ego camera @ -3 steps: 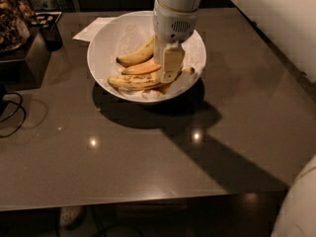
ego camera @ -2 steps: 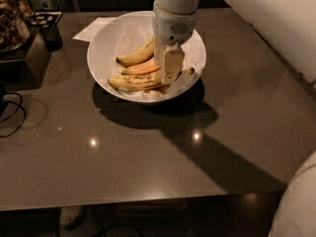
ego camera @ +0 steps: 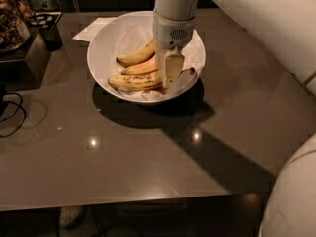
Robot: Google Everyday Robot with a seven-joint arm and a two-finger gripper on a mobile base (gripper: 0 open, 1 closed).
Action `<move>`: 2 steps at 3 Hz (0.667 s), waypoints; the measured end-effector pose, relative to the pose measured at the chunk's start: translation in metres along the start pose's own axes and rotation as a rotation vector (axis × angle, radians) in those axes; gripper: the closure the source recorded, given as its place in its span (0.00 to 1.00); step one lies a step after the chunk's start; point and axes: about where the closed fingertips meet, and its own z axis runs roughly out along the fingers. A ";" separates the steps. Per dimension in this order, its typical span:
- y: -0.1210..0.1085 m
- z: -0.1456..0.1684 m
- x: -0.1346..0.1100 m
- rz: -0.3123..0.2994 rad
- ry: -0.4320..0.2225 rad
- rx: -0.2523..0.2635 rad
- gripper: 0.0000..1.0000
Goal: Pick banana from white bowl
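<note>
The white bowl (ego camera: 98, 53) stands on the dark table toward the back, lined with white paper. Three bananas lie in it. The speckled banana (ego camera: 132, 81) is the front one, lying left to right. An orange-tinted banana (ego camera: 143, 67) is behind it and a cleaner yellow one (ego camera: 134, 57) is farthest back. My gripper (ego camera: 171, 73) reaches straight down into the bowl, over the right ends of the bananas. It hides that end of the speckled banana. No banana is lifted off the bowl.
A sheet of paper (ego camera: 89, 29) lies behind the bowl. A dark box (ego camera: 24, 58) and clutter stand at the left, with a black cable (ego camera: 12, 115) in front of them. My white arm (ego camera: 261, 19) crosses the upper right. The table's front edge (ego camera: 128, 201) is near.
</note>
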 end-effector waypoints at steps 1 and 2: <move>-0.003 0.006 0.004 0.002 0.007 -0.007 0.52; -0.006 0.012 0.007 0.002 0.014 -0.016 0.48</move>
